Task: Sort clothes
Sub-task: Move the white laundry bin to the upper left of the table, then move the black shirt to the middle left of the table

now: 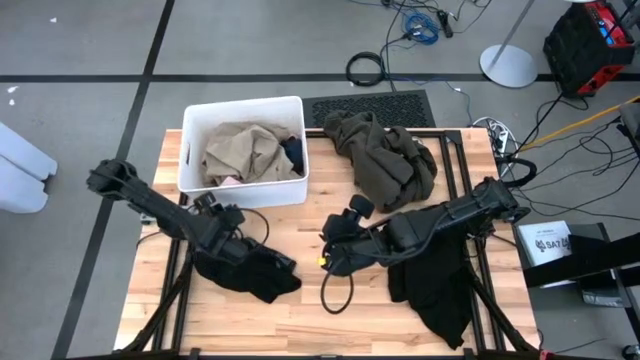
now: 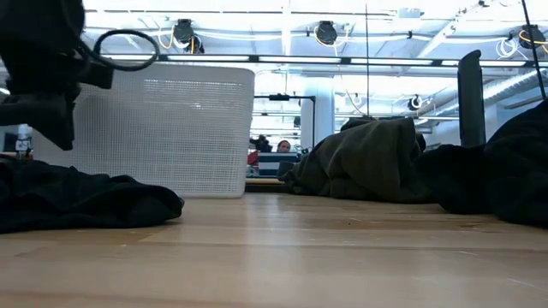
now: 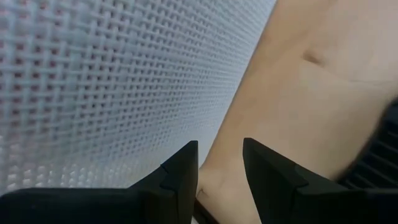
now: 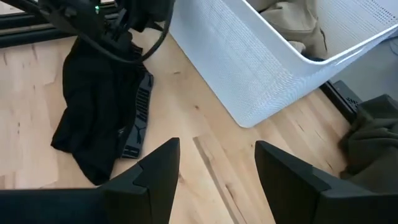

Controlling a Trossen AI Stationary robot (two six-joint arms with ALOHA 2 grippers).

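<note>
Overhead arrangement of a wooden table [image 1: 300, 225] with two dark arms. A white bin [image 1: 192, 135] stands at the far left of the table; inside it lie a tan garment [image 1: 240, 150], a dark blue garment [image 1: 293, 152] against its right wall, and a small patch of pink garment [image 1: 229, 181] at its near edge. An olive garment [image 1: 385, 155] is heaped on the table right of the bin, at the far edge and apart from it. One black garment [image 1: 250, 270] lies near the left front of the table, under the forearm of the left arm; a second black garment [image 1: 435, 285] lies at the right front, partly under the right arm. The left gripper [image 3: 221, 171] sits just beside the bin's near wall, above bare wood, its fingers [image 3: 183, 174] parted by a narrow gap with nothing between them. The right gripper [image 4: 217, 171] is over the middle of the table, between the two black garments, pointing toward the bin; its fingers [image 4: 158, 171] stand moderately apart and empty above bare wood. In the low view the bin's mesh wall [image 2: 184, 133] rises at left, the olive heap at centre, and black fabric at both sides.
</note>
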